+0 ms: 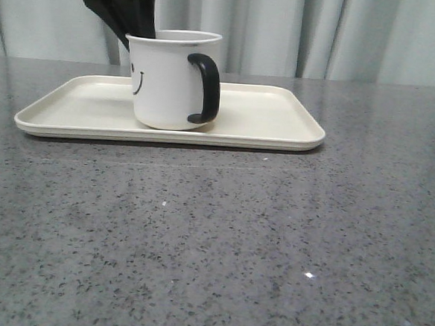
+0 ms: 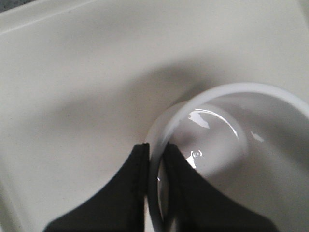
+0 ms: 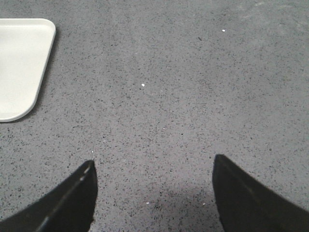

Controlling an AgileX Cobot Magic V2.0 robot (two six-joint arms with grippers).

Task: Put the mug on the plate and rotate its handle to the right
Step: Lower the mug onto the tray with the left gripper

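The white mug [image 1: 167,85] with a black smiley face stands upright on the cream plate [image 1: 265,121], left of its middle. Its black handle [image 1: 205,89] points toward me and a little right in the front view. My left gripper [image 1: 130,23] comes down from behind and is shut on the mug's far left rim; in the left wrist view the gripper [image 2: 155,152] has one finger outside and one inside the rim [image 2: 231,92]. My right gripper [image 3: 153,166] is open and empty above bare table; it does not show in the front view.
The grey speckled table [image 1: 212,245] spreads in front of the plate. A corner of the plate [image 3: 19,67] shows in the right wrist view, well apart from the right fingers. Grey curtains [image 1: 346,34] hang behind the table.
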